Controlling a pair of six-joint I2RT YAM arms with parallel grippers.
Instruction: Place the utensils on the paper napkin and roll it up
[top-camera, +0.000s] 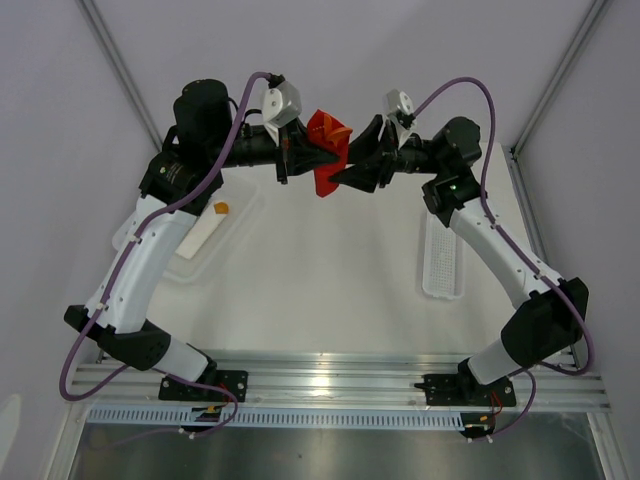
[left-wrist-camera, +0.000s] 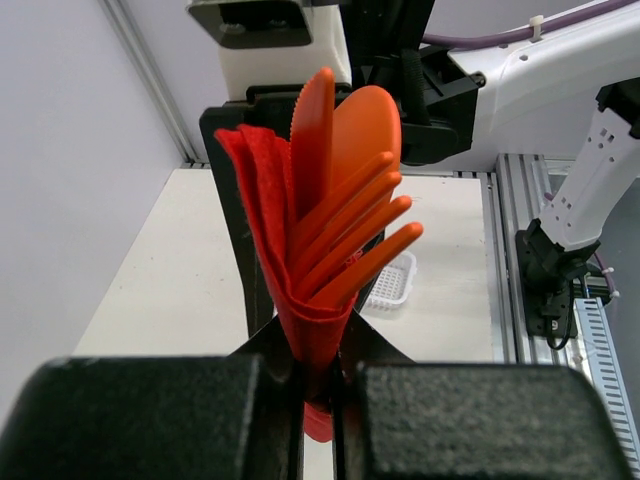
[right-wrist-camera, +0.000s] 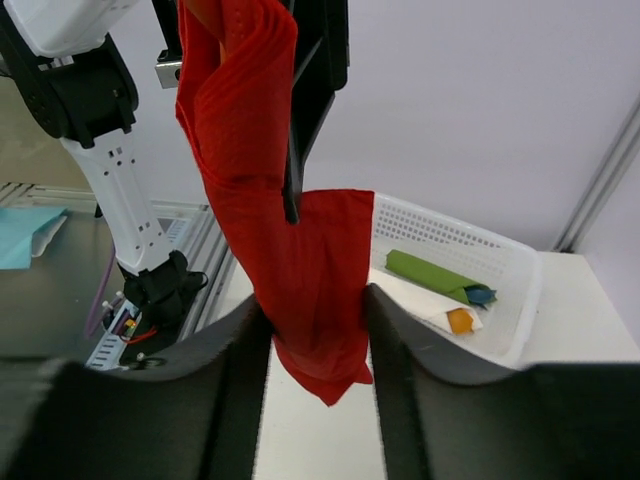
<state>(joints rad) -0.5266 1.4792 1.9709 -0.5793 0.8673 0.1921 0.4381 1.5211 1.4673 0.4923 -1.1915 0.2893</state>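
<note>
Above the counter (top-camera: 330, 280), at twelve o'clock in the top view, the left claw (left-wrist-camera: 318, 375) pinches the napkin and the right claw (right-wrist-camera: 315, 320) is closing on it (top-camera: 328, 150). The utensils (left-wrist-camera: 350, 210) sit bundled inside, so loading looks done. The wrap hangs loose, and tight rolling remains.
</note>
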